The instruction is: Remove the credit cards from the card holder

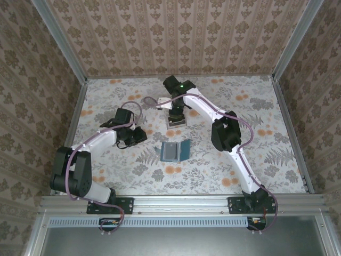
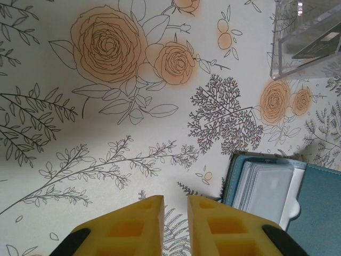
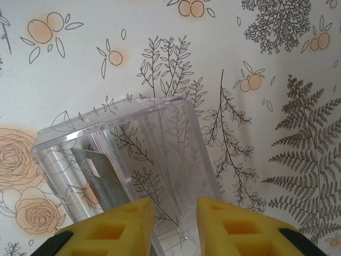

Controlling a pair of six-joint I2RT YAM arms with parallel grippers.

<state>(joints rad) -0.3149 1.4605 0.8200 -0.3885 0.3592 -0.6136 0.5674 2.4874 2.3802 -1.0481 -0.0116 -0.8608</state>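
The teal card holder lies open mid-table, and in the left wrist view the card holder has pale plastic sleeves in its left panel. My left gripper hovers just left of it; the left gripper has a narrow gap between its yellow fingers with nothing in it. My right gripper stands open over a clear plastic box; the right gripper holds nothing. A grey card leans inside the box's left compartment.
The clear box sits behind the holder, and in the left wrist view the box shows a dark card inside. Floral cloth covers the table. Patterned walls with metal frame rails close in the sides and back.
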